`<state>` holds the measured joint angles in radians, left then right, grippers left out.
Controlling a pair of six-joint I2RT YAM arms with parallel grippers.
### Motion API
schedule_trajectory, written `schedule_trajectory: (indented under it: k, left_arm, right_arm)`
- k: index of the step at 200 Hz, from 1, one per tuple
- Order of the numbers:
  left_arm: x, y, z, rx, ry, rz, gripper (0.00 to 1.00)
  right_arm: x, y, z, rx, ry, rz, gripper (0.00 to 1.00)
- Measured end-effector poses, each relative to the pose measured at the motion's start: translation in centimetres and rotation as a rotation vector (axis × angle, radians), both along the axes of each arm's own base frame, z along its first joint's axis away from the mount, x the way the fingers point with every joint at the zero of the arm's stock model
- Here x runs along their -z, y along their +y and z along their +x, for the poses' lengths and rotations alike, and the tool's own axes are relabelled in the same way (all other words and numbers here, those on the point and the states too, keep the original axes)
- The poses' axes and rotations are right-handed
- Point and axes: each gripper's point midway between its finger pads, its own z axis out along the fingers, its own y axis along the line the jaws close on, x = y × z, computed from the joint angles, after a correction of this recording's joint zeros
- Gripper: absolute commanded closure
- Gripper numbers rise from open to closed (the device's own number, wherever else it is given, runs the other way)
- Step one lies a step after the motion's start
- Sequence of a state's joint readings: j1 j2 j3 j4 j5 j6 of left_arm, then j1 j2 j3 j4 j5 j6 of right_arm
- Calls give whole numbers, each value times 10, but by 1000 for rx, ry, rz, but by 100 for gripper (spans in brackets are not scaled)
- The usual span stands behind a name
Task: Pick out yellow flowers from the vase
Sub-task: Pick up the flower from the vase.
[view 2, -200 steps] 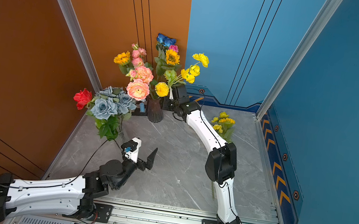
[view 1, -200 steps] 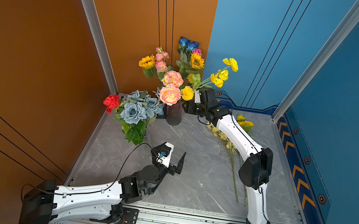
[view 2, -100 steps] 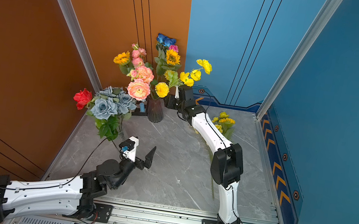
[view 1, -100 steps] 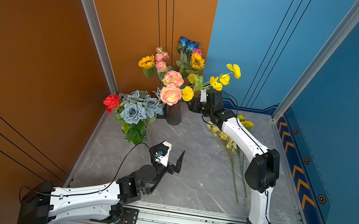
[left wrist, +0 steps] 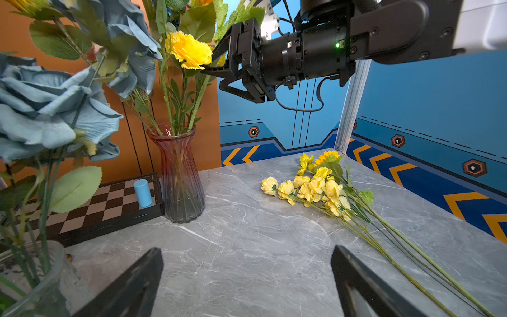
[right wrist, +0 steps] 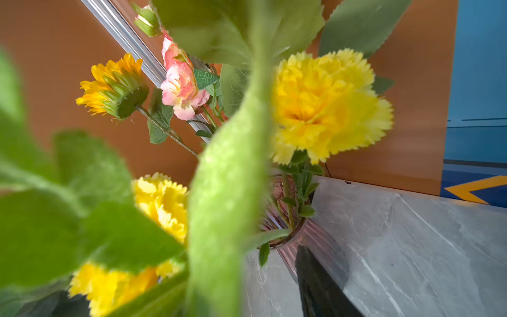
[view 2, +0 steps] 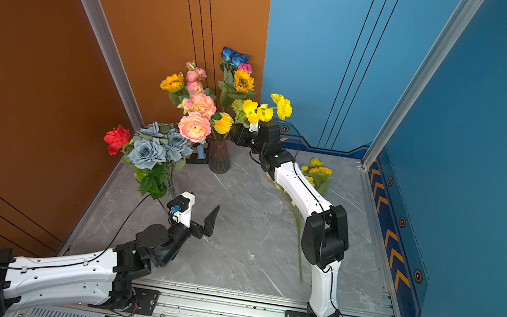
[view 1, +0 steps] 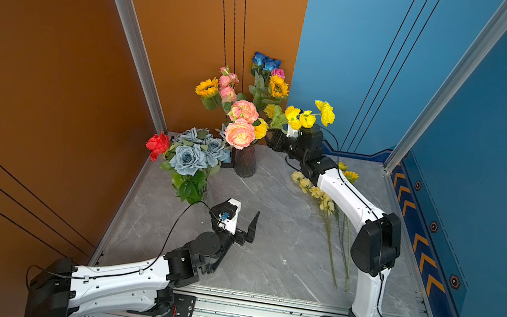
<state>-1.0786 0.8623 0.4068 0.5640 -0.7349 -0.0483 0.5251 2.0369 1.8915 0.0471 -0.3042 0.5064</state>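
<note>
Right gripper (left wrist: 212, 61) closing on stem of yellow poppies (view 1: 306, 117), upper centre in both top views, just right of vase (view 1: 245, 165). Left gripper (left wrist: 245, 251) spread wide, lower centre, over table (view 1: 265, 253). Sunflower (view 1: 207, 87) and yellow carnation (view 1: 261, 128) in vase; other yellow flowers (left wrist: 315, 189) lying on table, centre-right

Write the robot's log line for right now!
right gripper: closing on yellow poppy sprig near vase | left gripper: open, empty | picked yellow flowers: lying on table | still in vase: yellow carnation
</note>
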Motion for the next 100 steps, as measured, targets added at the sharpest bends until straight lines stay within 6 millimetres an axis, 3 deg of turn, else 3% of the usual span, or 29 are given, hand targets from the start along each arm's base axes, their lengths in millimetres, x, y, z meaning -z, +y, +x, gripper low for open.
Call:
schedule_trajectory:
  k: [57, 100]
  left_arm:
    - [-4, 2, -1, 3, -7, -13, 2]
    - [-1, 4, -3, 2, -7, -13, 2]
  right_arm:
    - [27, 24, 11, -10, 11, -23, 61]
    - [24, 29, 10, 6, -20, -47, 63]
